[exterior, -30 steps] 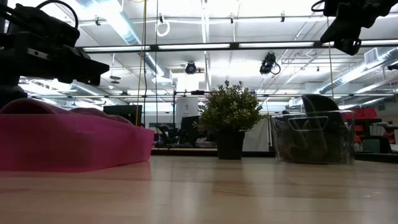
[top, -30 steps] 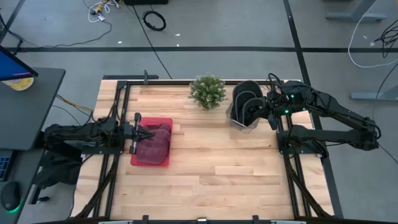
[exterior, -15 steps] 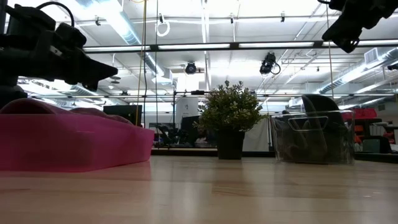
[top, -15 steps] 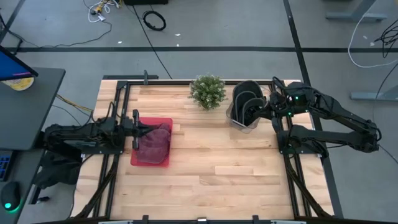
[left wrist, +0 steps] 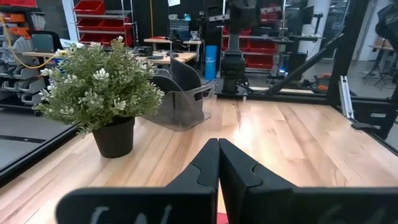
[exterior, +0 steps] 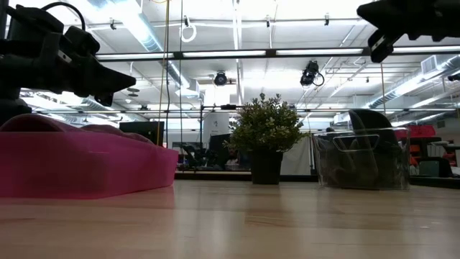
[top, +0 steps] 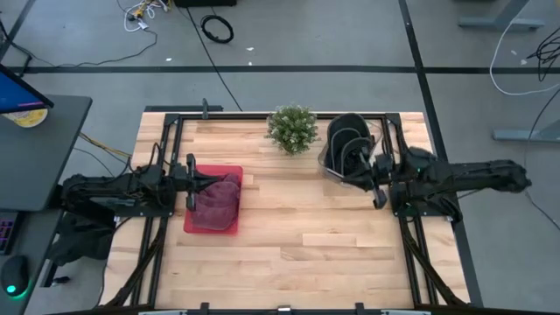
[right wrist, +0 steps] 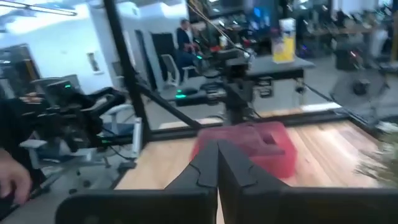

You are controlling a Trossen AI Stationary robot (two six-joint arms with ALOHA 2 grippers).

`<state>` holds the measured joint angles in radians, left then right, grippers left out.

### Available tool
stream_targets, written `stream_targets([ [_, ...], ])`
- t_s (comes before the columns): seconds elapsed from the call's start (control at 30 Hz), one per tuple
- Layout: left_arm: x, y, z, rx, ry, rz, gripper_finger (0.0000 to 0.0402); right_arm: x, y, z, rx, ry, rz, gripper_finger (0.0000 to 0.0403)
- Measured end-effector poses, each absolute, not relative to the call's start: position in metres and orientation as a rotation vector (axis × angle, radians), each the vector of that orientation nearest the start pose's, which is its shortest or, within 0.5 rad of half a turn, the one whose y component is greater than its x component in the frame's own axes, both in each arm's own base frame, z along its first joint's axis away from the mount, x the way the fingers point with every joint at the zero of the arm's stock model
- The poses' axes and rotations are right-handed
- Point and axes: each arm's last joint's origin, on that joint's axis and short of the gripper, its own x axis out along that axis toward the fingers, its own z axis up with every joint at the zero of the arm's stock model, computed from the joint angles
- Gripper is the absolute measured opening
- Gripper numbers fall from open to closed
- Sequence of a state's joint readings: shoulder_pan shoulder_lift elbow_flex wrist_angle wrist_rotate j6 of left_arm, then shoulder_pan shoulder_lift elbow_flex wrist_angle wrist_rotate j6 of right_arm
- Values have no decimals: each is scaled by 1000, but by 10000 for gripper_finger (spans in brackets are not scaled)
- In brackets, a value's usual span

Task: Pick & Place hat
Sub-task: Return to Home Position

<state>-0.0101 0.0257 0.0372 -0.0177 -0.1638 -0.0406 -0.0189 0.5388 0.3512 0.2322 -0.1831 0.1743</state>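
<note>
A maroon hat (top: 220, 198) lies in a pink tray (top: 229, 171) at the table's left. My left gripper (top: 203, 185) hangs shut above the tray's left part, pointing level toward the right, and shows clear of the tray in the low view (exterior: 129, 81). Dark hats (top: 350, 140) stand in a clear bin (top: 325, 163) at the far right. My right gripper (top: 360, 179) is shut and empty, pointing level toward the left. It hangs high above the bin's near corner (exterior: 375, 49).
A small potted plant (top: 291, 129) stands at the far middle, left of the bin. The bare wooden tabletop (top: 297, 245) lies between and in front of the arms. A person's hand (right wrist: 13, 179) shows beyond the table's near side.
My right gripper has swung from above the bin toward the table's near edge and kept about the same height. It has tipped up from slanting down to pointing level at the left, its arm folding back. My left gripper has rolled slightly about its own line, staying in place.
</note>
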Motion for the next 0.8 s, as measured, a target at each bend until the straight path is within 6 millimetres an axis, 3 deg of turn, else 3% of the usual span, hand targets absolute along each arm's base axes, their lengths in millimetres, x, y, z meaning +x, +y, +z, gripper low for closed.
stream_targets([
  [0.2, 97, 4, 173, -40, 1, 152, 9, 133, 14, 245, 69, -69, 117, 1],
  [0.7, 97, 4, 173, -40, -1, 151, 9, 75, 8, 244, -29, -224, 101, 3],
  [0.8, 97, 4, 173, -40, -1, 150, 9, 73, 7, 240, -57, -194, 74, 3],
])
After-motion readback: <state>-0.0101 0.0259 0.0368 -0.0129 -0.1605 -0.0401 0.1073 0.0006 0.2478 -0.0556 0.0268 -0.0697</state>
